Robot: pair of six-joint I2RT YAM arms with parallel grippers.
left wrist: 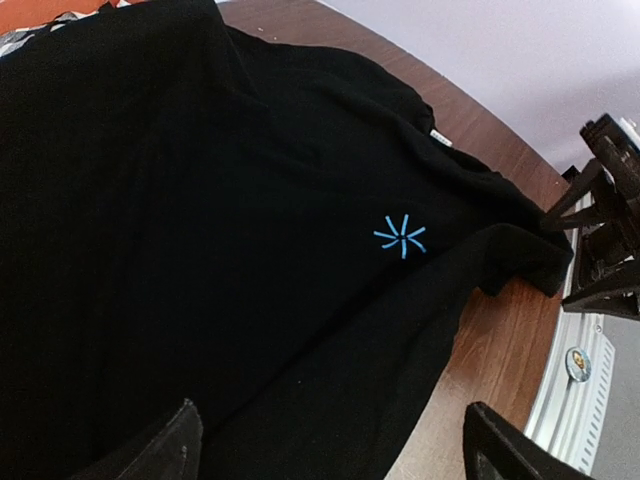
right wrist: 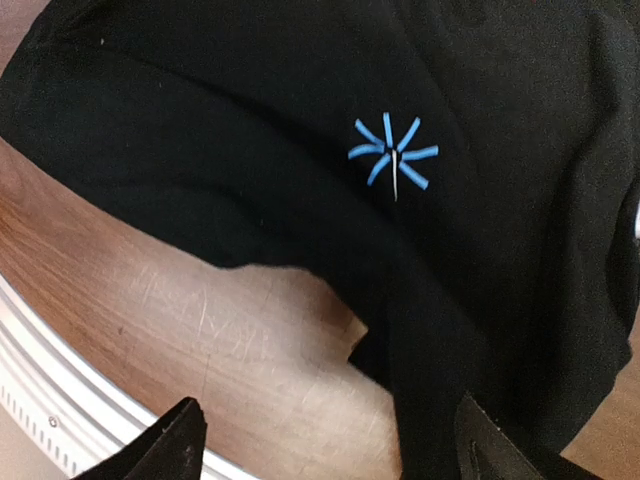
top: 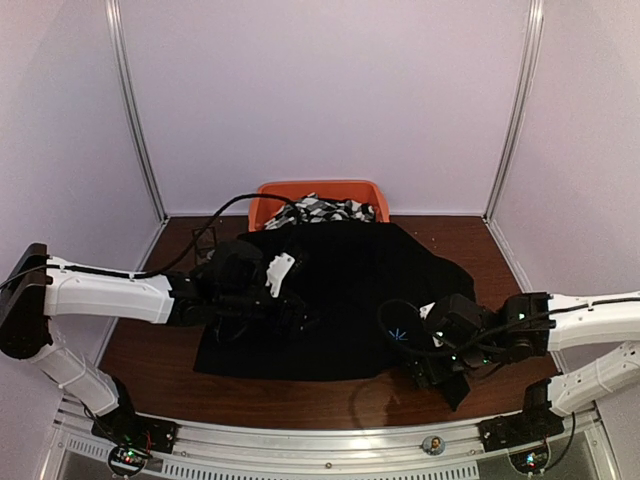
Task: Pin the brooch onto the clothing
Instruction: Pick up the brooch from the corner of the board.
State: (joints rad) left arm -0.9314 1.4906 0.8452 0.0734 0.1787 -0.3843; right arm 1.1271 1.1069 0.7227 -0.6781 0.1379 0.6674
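You see the black shirt (top: 340,290) spread mid-frame, its blue starburst (right wrist: 392,152) right of centre (brooch or print: unclear). Your left gripper (left wrist: 335,445) and right gripper (right wrist: 330,440) show spread jaws, empty, fingers cropped below.

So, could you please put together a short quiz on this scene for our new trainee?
1. True or false: the left pincer hangs open over the black shirt, holding nothing.
2. Where is the orange bin? A) at the near edge B) at the far edge of the table, beyond the shirt C) on top of the shirt.
3. What colour is the starburst on the shirt?
Key: 1 true; 2 B; 3 light blue.
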